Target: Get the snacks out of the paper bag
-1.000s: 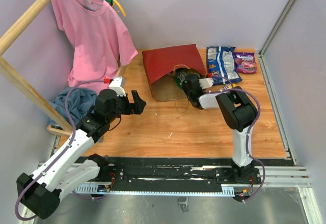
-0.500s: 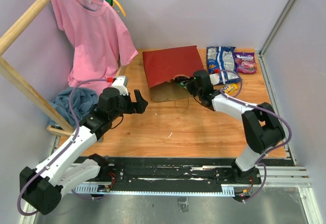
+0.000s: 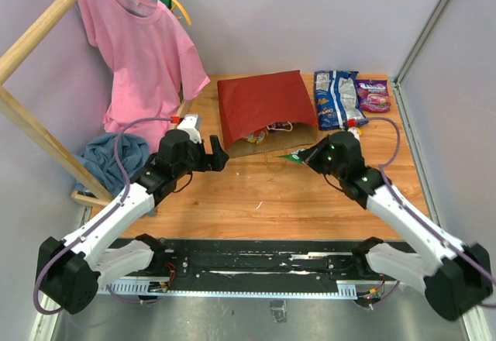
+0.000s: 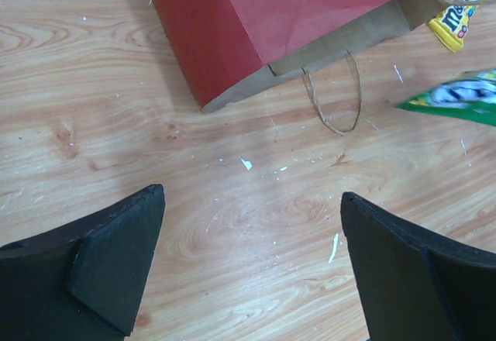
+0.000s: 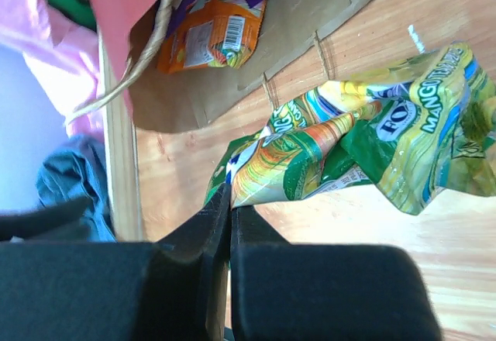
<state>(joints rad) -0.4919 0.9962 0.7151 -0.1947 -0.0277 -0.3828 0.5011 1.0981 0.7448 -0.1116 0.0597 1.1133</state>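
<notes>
Fingers of the right gripper (image 5: 229, 201) are pressing together on a corner of the green packet (image 5: 364, 147), which is showing crumpled just outside the mouth of the paper bag (image 3: 260, 101), its length trailing out from the jaws. Inside, an orange packet (image 5: 205, 43) is lying, probably with others behind it. Left gripper (image 4: 252, 201) is hovering wide apart near the bag's left corner, gripping nothing.

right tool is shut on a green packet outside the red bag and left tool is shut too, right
No: the left tool is open, its fingers wide apart in the left wrist view. The right tool is indeed shut on the green candy packet, outside the red paper bag.
</notes>
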